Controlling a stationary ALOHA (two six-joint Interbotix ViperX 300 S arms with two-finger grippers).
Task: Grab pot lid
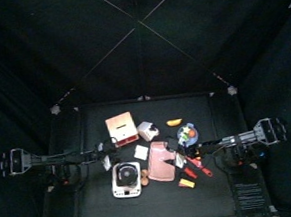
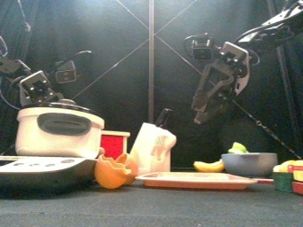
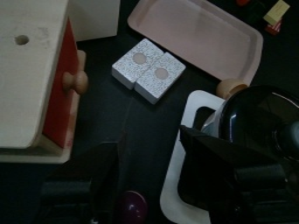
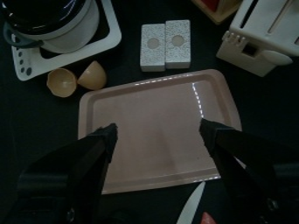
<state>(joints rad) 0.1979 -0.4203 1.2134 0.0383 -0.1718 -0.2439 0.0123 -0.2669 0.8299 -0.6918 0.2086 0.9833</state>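
Black table (image 1: 102, 212), crowded middle, black curtains (image 1: 46, 53) around

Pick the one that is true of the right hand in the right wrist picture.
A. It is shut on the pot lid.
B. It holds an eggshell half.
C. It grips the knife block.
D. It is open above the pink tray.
D: the right hand has its jaws spread wide with nothing between them, and the pink tray lies directly below.
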